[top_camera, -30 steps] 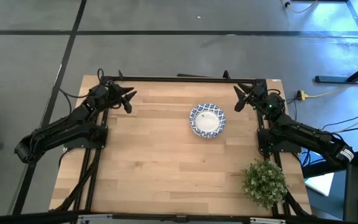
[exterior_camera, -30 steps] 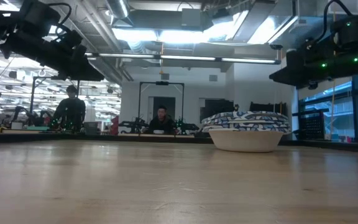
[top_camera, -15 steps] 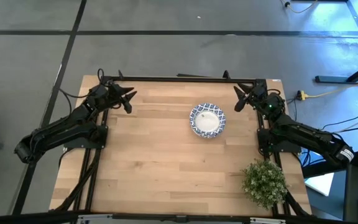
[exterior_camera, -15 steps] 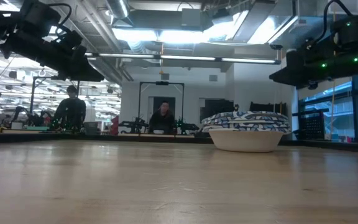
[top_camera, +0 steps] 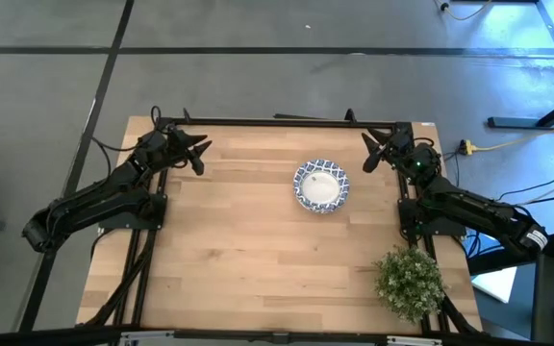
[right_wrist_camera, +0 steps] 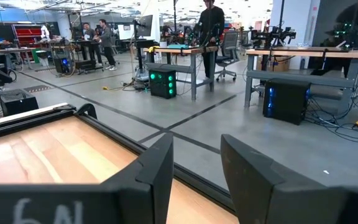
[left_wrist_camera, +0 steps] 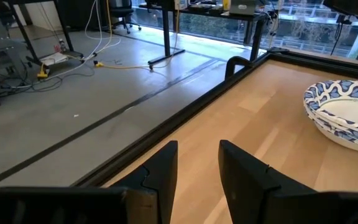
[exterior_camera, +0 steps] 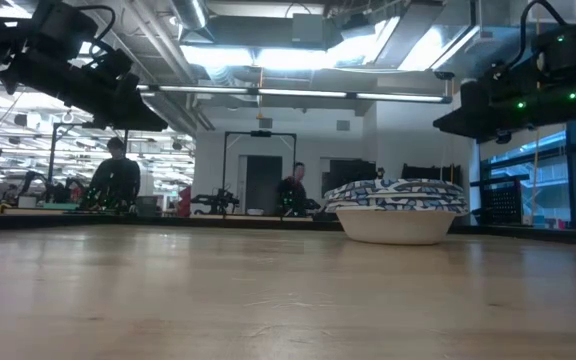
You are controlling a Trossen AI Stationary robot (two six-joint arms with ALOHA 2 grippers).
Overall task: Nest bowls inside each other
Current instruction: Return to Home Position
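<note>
A stack of nested bowls (top_camera: 321, 186), white inside with blue-and-white patterned rims, rests by its base on the wooden table, right of the middle and toward the far edge. The low view shows the bowl stack (exterior_camera: 396, 210) with layered rims. The left wrist view catches the bowls (left_wrist_camera: 345, 114) off to one side. My left gripper (top_camera: 200, 154) hovers open near the far left corner, well away from the bowls, and its own view shows the left gripper (left_wrist_camera: 197, 177) over the table's edge. My right gripper (top_camera: 368, 154) hovers open near the far right corner, and the right gripper (right_wrist_camera: 196, 180) faces the room.
A green bushy potted plant (top_camera: 410, 281) stands at the table's near right corner. A black frame rail (top_camera: 277, 123) runs along the far edge. Bare wood (top_camera: 239, 259) lies left of and nearer than the bowls. People (exterior_camera: 114, 180) move in the room beyond.
Both arms and the bowls have kept still. A person in the room behind the table has walked toward the right in the low view.
</note>
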